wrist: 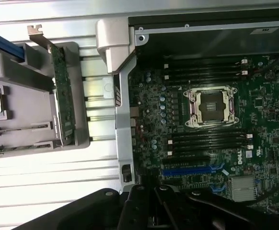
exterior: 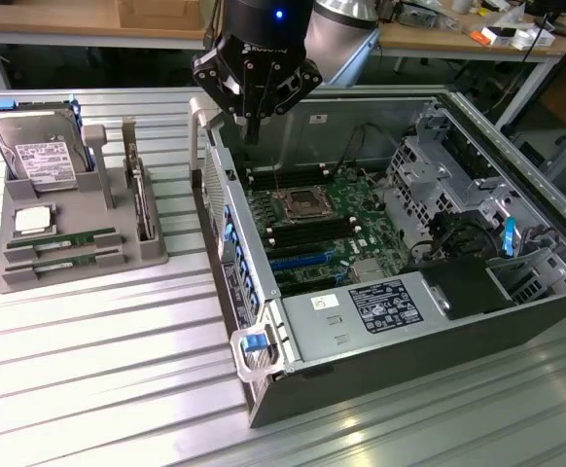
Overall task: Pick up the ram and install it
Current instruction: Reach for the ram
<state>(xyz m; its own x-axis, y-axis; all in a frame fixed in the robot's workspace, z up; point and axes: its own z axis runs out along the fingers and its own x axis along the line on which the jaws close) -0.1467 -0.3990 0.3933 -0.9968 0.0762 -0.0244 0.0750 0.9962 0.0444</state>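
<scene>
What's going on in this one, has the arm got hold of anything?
The robot arm's black end effector hangs shut, with nothing visible in it, over the back corner of the open dark computer case. The long, thin green ram stick lies in the grey parts tray on the exterior view's left, untouched. On the green motherboard, the black memory slots beside the processor socket look empty.

Ribbed silver aluminium table [exterior: 98, 370], slats running side to side. Directly on it: grey plastic parts holder [exterior: 69, 279] toward the edge at the exterior view's left; just beside it, open dark metal computer case [exterior: 380, 379], toward the opposite edge.
</scene>
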